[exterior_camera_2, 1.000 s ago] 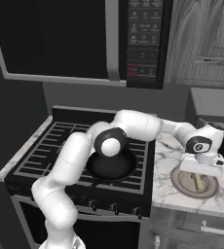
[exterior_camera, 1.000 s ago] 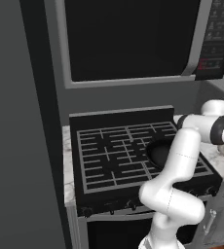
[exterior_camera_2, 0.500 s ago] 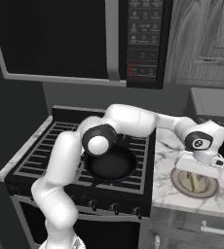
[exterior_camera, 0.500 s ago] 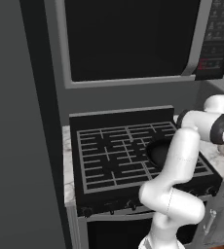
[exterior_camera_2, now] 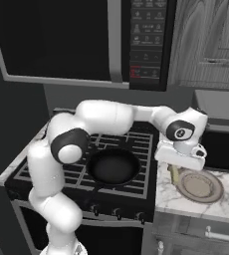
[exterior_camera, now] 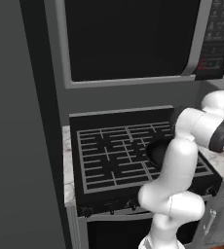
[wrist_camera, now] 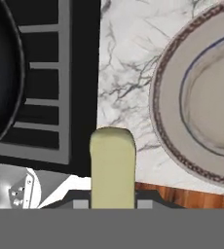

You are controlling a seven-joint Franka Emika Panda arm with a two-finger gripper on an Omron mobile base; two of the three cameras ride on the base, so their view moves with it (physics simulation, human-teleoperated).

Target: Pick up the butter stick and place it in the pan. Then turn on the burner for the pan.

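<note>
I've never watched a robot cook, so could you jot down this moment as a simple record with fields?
place: simulated kitchen, stove under a microwave
butter stick: pale bar held flat in the tool, above the marble counter
pan: black, empty, on the stove grate
plate: pale round dish on the counter, right of the stove
burner: no flame visible
step now: butter picked up, not yet in the pan

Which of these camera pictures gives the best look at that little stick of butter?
The hand view: the butter stick fills its lower middle, lying flat in the tool over the marble counter. The right base view shows a thin sliver of it below the hand. In the left base view I cannot make it out.
</note>
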